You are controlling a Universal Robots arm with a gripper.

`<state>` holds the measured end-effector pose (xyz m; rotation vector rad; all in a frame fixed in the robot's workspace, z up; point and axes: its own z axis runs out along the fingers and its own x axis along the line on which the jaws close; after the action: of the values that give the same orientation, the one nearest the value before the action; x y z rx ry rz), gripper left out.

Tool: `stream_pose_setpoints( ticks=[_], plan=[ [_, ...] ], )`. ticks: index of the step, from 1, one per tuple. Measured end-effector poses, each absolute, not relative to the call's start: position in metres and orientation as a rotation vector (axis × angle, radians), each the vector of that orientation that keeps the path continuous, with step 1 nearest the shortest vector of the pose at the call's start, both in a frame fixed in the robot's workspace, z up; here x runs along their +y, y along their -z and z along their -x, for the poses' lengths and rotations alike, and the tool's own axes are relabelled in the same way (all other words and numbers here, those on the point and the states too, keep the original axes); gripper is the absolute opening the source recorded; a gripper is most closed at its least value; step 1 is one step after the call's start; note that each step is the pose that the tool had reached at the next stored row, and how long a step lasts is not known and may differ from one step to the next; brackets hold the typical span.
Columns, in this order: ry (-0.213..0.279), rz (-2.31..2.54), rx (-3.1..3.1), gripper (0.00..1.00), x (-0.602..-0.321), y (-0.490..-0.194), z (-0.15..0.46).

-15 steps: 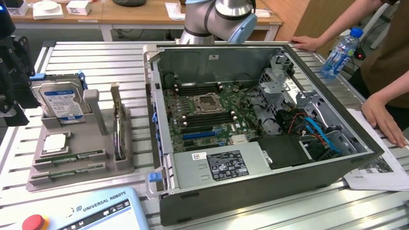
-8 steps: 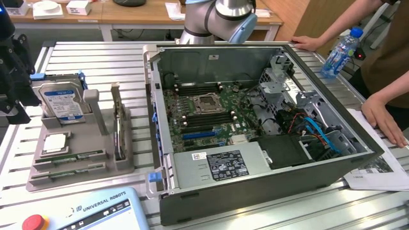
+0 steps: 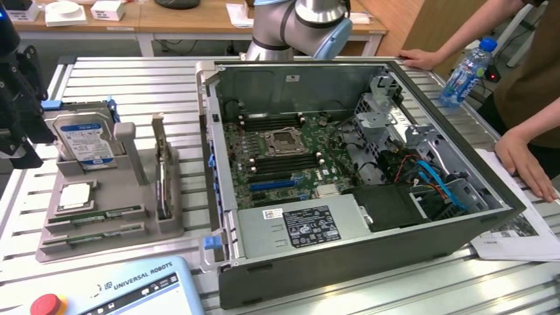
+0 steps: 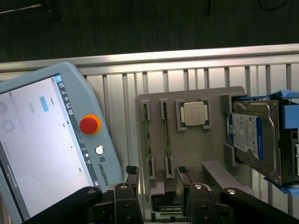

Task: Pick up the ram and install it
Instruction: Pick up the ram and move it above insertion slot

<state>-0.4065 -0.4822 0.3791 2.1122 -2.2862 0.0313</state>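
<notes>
Ram (image 4: pixel 166 133) of this kind looks light, stiff and thin: a bare green board with dark chips. I judge it brittle if bent and easily marked along its contact edge. The safest hold would be a pinch across its two flat faces near the middle of its length, squeezing gently and keeping it straight. Two such sticks sit in narrow parallel slots of the gray holder tray (image 4: pixel 215 100) on the slatted counter (image 4: pixel 117 93), beside the tray's processor (image 4: pixel 194 113) nest, on the side of that nest away from the hard drive (image 4: pixel 252 140). The tool (image 4: pixel 156 172) hangs above the tray's edge, fingers spread wide with nothing between them, apart from both sticks, whose near ends line up roughly with its gap
</notes>
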Motion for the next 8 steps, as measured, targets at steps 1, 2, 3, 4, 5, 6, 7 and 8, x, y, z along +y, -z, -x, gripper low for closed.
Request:
stream_pose_setpoints(
  ticks=[1,2,3,4,5,6,7,8],
  plan=[
    [-0.031,-2.112,-2.286,0.45,-0.4822,-0.3791,0.4065],
    [-0.031,-2.112,-2.286,0.45,-0.4822,-0.3791,0.4065],
    [-0.031,-2.112,-2.286,0.45,-0.4824,-0.3791,0.4065],
    [-0.029,-2.113,-2.287,0.45,-0.4831,-0.3791,0.4064],
    [-0.026,-2.115,-2.288,0.45,-0.4838,-0.3791,0.4064],
    [-0.022,-2.116,-2.29,0.45,-0.4842,-0.3791,0.4065],
    [-0.022,-2.116,-2.29,0.45,-0.4842,-0.3791,0.4065],
    [-0.022,-2.116,-2.29,0.45,-0.4842,-0.3791,0.4065]
  ],
)
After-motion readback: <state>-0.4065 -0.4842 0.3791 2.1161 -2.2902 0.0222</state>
